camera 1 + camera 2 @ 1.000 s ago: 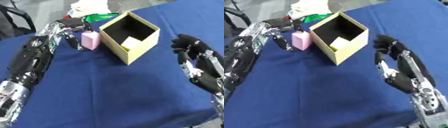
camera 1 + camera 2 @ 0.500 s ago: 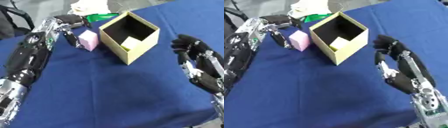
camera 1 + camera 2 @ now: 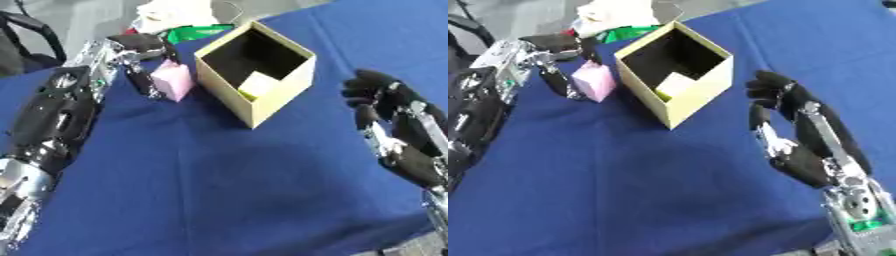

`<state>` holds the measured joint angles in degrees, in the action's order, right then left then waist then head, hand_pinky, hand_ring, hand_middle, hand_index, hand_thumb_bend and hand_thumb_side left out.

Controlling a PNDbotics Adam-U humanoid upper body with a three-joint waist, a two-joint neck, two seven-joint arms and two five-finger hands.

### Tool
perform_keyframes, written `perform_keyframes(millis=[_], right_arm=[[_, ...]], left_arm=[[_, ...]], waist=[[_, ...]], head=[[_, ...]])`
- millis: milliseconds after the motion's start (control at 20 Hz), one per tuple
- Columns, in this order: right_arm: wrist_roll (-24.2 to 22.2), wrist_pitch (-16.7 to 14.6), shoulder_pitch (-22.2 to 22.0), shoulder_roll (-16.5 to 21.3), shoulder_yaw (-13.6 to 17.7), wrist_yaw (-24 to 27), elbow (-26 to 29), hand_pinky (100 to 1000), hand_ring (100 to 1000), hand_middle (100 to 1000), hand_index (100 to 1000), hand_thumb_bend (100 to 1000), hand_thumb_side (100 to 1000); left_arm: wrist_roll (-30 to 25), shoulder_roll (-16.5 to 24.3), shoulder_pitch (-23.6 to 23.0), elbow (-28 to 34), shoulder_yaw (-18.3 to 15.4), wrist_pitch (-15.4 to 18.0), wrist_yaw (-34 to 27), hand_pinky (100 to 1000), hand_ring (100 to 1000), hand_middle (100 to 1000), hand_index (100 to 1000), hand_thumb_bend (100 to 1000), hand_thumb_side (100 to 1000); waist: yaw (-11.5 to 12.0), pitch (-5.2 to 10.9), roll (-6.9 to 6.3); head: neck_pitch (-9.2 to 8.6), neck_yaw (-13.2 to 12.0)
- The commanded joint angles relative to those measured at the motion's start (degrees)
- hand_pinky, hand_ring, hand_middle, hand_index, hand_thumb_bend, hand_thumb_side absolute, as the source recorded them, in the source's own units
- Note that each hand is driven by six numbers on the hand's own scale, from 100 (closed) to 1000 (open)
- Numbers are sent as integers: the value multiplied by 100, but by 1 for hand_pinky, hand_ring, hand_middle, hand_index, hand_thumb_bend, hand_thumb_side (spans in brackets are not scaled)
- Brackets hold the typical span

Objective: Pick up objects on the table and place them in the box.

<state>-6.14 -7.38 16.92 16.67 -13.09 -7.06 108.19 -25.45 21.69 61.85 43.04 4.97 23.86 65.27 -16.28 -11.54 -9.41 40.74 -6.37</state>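
While the blue table is filling the near part of the view, the right hand is standing idle at the right side, near the lower corner, with its fingers up and relaxed, holding nothing. It is staying apart from the box, which is sitting further back, open at the top, in a tan cardboard colour. Something pale with a little yellow-green is lying inside the box, at the bottom. Just to the left of the box, the pink block is resting on the table. The left hand is curling around it, thumb and fingers on its sides. Behind them, a green thing and a white thing are lying at the far edge. No writing or label can be read on any of these.
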Motion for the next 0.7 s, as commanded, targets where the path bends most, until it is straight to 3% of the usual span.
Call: perform_keyframes(millis=[50, 400, 700], right_arm=[[-8, -10, 78, -5, 2, -39, 55, 788, 809, 789, 919, 100, 536], [3, -9, 65, -7, 13, -29, 52, 788, 808, 789, 919, 100, 536], [10, -7, 40, 3, 27, -14, 64, 789, 808, 789, 919, 100, 534]], left_arm=[[66, 66, 39, -48, -7, 55, 9, 824, 786, 691, 804, 445, 100], [437, 81, 19, 1, -31, 26, -36, 775, 679, 520, 719, 330, 100], [710, 153, 32, 170, -27, 4, -74, 771, 670, 496, 702, 311, 100]], waist=[[0, 64, 45], [37, 97, 63], [101, 151, 106]], head=[[-29, -1], [-14, 11], [8, 27]])
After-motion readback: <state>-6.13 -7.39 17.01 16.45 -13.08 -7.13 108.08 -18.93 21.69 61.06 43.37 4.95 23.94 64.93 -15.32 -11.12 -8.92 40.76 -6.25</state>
